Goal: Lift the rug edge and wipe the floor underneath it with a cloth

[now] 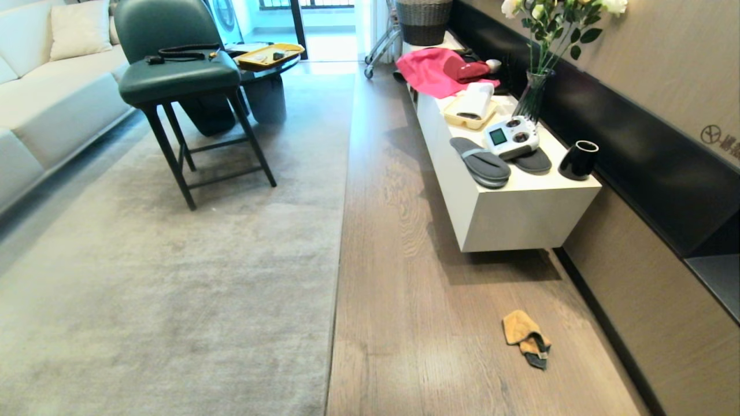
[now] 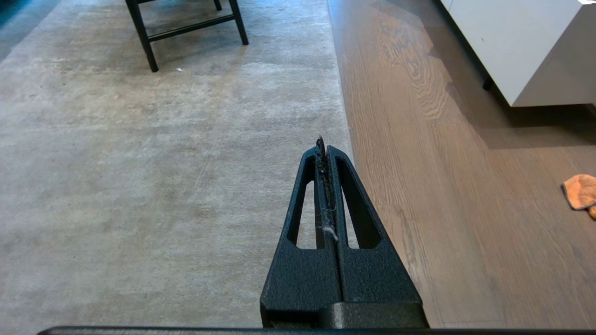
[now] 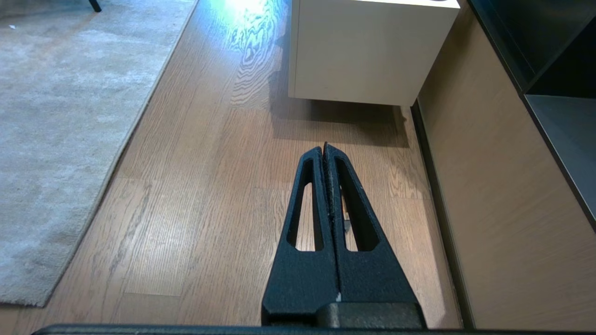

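Head view: rug edge (image 1: 341,231) along floor (image 1: 404,323).

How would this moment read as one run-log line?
stage: start | left gripper: shut, empty | right gripper: shut, empty | cloth: on floor | rug edge: flat

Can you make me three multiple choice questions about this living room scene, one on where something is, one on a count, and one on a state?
1. Where does the cloth lie?
A. on the rug
B. on the wood floor, right of the rug edge
C. on the white cabinet

2. How many grey slippers sit on the cabinet?
A. one
B. two
C. four

3. How are the left gripper's fingers?
A. shut, empty
B. wide open
C. shut on the cloth

Answers: 1 B, the cloth rests on bare planks apart from the rug. 2 B, a pair lies beside the controller. 3 A, the fingers meet with only lint between them.
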